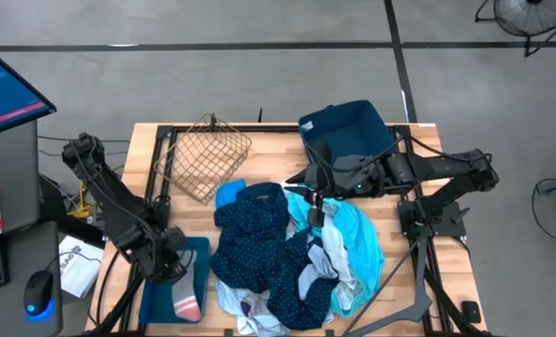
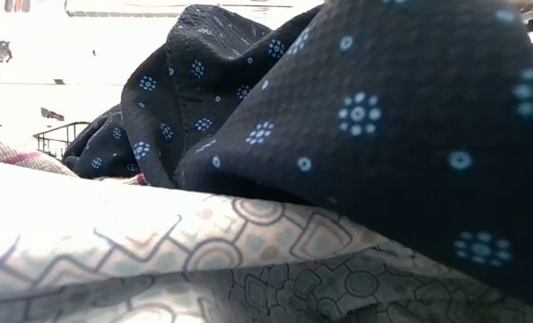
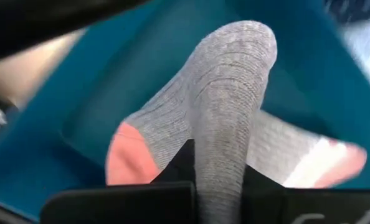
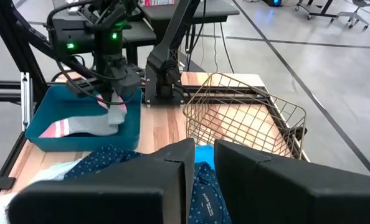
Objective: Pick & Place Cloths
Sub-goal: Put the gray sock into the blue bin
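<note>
My left gripper (image 1: 177, 265) stands over the teal tray (image 1: 156, 301), shut on a grey sock with coral heel and toe (image 3: 228, 93). The right wrist view shows that sock (image 4: 91, 124) trailing into the tray (image 4: 42, 121). The pile of cloths lies mid-table: navy with white dots (image 1: 255, 234) on top, turquoise (image 1: 358, 239), bright blue (image 1: 229, 194), white (image 1: 329, 253). My right gripper (image 1: 313, 198) hovers over the pile's far edge. Its fingers (image 4: 172, 168) stand a narrow gap apart, and I see nothing between them. My left gripper pinches a raised fold of the grey sock (image 3: 221, 180) between its two fingers, from above and pointing down. The sock hangs below the fingers (image 4: 115, 112), and its coral-striped end (image 4: 60, 129) lies on the tray floor.
A gold wire basket (image 1: 203, 157) lies tipped on the table's far left. The navy fabric bin (image 1: 348, 131) stands at the far right, just behind my right arm. In the low view, navy dotted cloth (image 2: 365, 117) and white patterned cloth (image 2: 159, 242) block the view.
</note>
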Controlling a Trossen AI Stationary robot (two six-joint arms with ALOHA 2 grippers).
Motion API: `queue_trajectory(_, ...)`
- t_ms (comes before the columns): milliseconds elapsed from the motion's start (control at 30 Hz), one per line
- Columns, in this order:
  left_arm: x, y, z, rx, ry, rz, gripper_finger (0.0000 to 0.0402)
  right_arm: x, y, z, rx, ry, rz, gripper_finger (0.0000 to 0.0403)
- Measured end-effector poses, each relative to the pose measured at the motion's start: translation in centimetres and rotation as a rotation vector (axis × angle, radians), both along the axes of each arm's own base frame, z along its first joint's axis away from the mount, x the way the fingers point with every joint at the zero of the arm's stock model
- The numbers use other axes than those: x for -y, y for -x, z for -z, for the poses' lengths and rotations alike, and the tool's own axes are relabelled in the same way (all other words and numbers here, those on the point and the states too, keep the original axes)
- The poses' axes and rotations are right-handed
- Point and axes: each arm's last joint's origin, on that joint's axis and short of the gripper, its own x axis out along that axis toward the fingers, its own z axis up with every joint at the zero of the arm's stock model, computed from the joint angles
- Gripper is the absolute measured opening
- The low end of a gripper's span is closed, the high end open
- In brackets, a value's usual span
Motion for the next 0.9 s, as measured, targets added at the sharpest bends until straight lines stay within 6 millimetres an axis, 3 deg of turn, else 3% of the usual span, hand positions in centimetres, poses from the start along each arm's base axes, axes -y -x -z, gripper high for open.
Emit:
queue_trajectory(200, 1.3, -0.8, -0.3, 0.048, 0.140, 0.012, 0.0003, 0.0, 0.0, 0.0, -0.001, 0.000, 0.000, 0.0059)
queue_trajectory(400, 1.7, -1.4, -0.6, 0.170, 0.156, -0.014, 0.0020, 0.0, 0.0, 0.3, -0.009, 0.002, 0.000, 0.0059)
queue_trajectory(900, 2.3, -1.7, -0.9, 0.151, 0.250, 0.093, 0.0190, 0.0, -0.1, 0.8, -0.024, 0.005, 0.000, 0.0059)
